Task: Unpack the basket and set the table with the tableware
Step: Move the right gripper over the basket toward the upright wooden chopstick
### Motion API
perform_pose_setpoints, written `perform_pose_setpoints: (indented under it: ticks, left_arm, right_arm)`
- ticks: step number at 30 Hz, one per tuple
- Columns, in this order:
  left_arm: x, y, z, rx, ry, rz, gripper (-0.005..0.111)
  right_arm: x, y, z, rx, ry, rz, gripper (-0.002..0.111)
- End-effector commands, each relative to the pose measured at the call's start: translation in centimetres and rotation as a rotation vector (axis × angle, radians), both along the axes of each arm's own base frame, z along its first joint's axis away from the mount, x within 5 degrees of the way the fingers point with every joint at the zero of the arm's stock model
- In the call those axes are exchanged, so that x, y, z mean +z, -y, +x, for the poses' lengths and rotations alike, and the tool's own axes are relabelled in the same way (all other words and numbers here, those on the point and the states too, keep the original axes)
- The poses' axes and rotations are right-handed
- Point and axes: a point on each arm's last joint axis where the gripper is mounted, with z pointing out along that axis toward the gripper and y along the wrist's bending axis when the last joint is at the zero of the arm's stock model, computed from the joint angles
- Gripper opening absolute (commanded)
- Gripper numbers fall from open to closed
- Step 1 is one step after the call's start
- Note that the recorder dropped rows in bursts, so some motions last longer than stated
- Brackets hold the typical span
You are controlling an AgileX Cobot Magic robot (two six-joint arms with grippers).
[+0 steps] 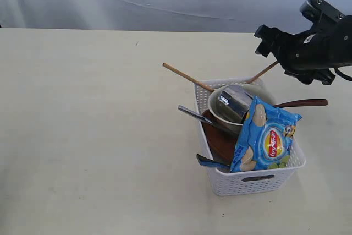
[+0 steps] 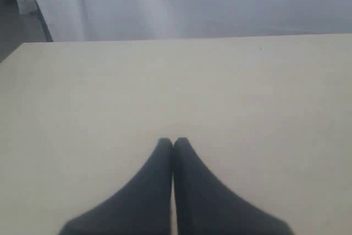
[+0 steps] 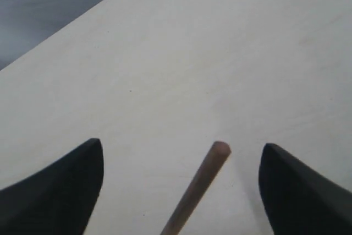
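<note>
The basket [image 1: 253, 182] sits on the table [image 1: 82, 136], fully loaded, so by my reading nothing is laid out yet. Inside it the plate [image 1: 220, 141] stands on edge against the near-left wall; the bowl [image 1: 213, 102] lies tipped over it with the cup [image 1: 234, 102] on its side in the bowl's mouth. A crisp packet [image 1: 267, 136] leans across the basket's right half and hides what is under it. Two steel handles, the knife and fork, though I cannot tell which is which, poke out over the basket's left wall [image 1: 195, 115] and near-left corner [image 1: 212, 162]. The spoon [image 1: 305, 103] juts past the right rim. One chopstick [image 1: 187, 77] slants out over the far-left corner; the other chopstick [image 1: 264, 72] over the far-right corner.

I have the right claw [image 1: 263, 41] beyond that far-right corner; its jaws are spread wide and empty, standing either side of that stick's free end [image 3: 201, 185] without touching it. That is where I want it; the long pieces stick out, so they look easiest to lift first. The left claw [image 2: 174, 142] is pressed closed on nothing over bare table; the basket does not show in its view.
</note>
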Motion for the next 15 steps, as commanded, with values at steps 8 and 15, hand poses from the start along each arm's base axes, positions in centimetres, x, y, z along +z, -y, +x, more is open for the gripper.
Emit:
perform_pose_setpoints:
  ticks: [8, 15]
  left_arm:
    - [-0.07, 0.07, 0.00, -0.007, 0.004, -0.015, 0.000]
    - [-0.07, 0.07, 0.00, -0.007, 0.004, -0.015, 0.000]
  right_arm:
    - [0.19, -0.17, 0.19, -0.002, 0.017, 0.006, 0.030]
    - [0.19, -0.17, 0.19, -0.002, 0.017, 0.006, 0.030]
